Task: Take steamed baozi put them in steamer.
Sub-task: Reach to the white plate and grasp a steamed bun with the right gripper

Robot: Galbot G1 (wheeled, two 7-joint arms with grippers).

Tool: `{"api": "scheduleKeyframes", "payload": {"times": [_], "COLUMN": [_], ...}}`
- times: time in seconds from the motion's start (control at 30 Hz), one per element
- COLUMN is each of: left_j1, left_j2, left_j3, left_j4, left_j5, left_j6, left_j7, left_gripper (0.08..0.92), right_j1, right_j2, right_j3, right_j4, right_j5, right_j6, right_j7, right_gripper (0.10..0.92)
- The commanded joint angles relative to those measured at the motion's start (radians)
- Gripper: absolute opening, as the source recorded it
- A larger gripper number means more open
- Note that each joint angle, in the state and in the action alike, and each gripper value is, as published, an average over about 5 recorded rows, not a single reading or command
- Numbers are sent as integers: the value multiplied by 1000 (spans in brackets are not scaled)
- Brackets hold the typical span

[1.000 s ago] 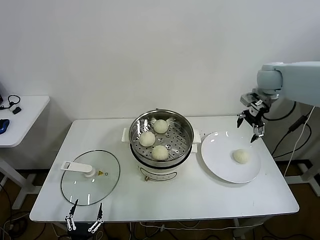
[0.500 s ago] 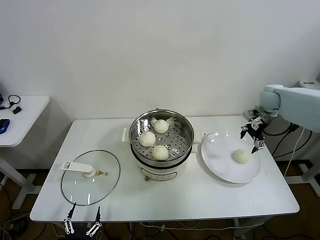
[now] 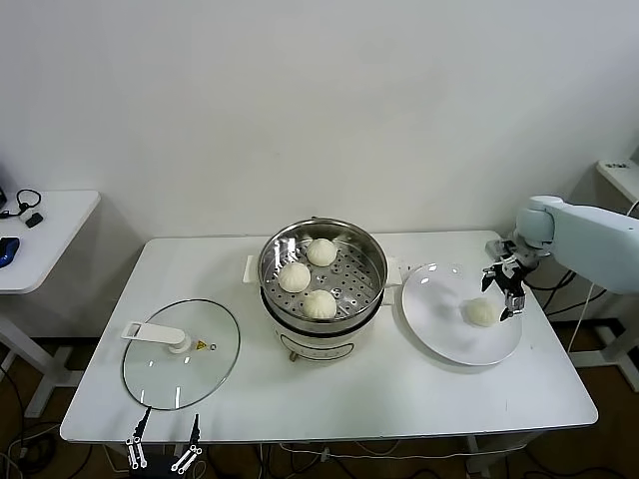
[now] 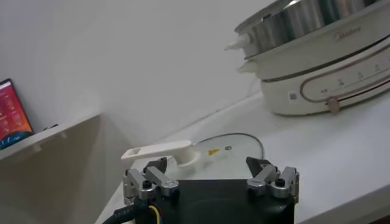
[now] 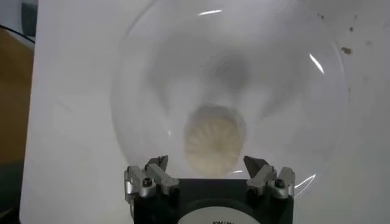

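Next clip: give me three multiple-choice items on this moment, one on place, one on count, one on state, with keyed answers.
1. Where is the last baozi outside the steamer?
A. on the white plate
B. on the glass lid
C. on the bare table

2. How many baozi lie in the steamer?
A. one
B. three
C. five

3. How is the right pincer?
A. shut on a baozi
B. open above the plate's baozi
C. parked below the table's front edge

Key: 1 A, it sits on the plate; 2 B, three show on the perforated floor; 3 B, the right wrist view shows spread fingers over the bun.
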Motion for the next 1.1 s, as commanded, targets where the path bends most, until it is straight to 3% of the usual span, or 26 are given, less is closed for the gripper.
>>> {"api": "scheduleKeyframes", "payload": {"times": [0.03, 0.53, 1.1], "left_j1": [2, 3, 4], "left_j2": [-14, -10, -12], "left_j3": [0, 2, 2], "left_j4": [3, 3, 6], "left_j5": [1, 5, 9], "left_j6": [0, 1, -1], "left_j7": [0, -1, -3], "left_gripper": [823, 823, 823], "right_j1": [-110, -194, -196], "right_j2": [12, 44, 71], "right_j3": [124, 243, 264], "right_j4": [-110, -188, -201], "right_j5": [-54, -143, -141], "right_j6": [12, 49, 56], "right_j7": [4, -1, -3], "right_gripper": [823, 823, 806]}}
